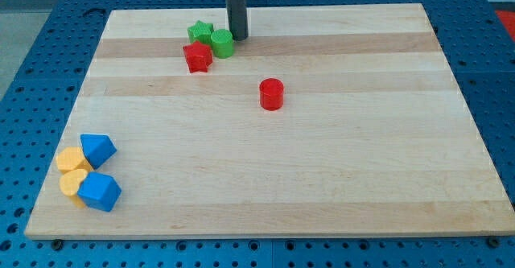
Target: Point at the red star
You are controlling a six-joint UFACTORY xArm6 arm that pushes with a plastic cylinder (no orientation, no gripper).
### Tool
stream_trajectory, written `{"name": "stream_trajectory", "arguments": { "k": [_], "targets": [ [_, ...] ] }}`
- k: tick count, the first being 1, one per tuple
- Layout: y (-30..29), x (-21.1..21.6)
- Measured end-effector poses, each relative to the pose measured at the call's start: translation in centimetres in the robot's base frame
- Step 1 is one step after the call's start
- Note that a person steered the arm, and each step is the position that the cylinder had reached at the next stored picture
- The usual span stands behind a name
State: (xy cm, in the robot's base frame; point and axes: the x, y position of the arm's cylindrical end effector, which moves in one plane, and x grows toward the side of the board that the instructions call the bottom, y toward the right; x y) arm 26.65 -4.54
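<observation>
**Tip closing on the red star, green blocks in the way**

The red star (197, 57) is lying in the upper left of the frame, on the tabletop (322, 179), near its far edge. It is touching, or all but touching, 2 green blocks: a green star (200, 33) just above it and a green cylinder (222, 43) at its upper right. Together the 3 are forming a tight cluster.

My tip (239, 36) is just to the right of the green cylinder, very close to it and possibly touching. This tool is a plain rod, so it has no jaws to be apart, together or clamped on anything. The green cylinder is sitting between my tip and the red star.

Further out, a red cylinder (272, 94) is standing alone near the middle of the frame. In the lower left, 2 blue blocks (97, 149) (100, 191) and 2 yellow blocks (71, 159) (74, 183) are huddling together.

The main risk, as I am judging it, is a straight move leftward: that would be shoving the green cylinder into the red star and scattering the cluster. Stopping where it is now would be leaving my tip nearer to green than to red, making the pointing ambiguous. Coming round below the green cylinder looks safer.
</observation>
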Motion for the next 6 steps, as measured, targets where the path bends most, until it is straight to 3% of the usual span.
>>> {"name": "stream_trajectory", "arguments": {
  "k": [1, 2, 3, 4, 6],
  "targets": [
    [-1.3, -2.7],
    [-6.7, -6.1],
    [-14.8, -5.4],
    [-18.8, -1.1],
    [-15.8, 5.7]
  ]
}}
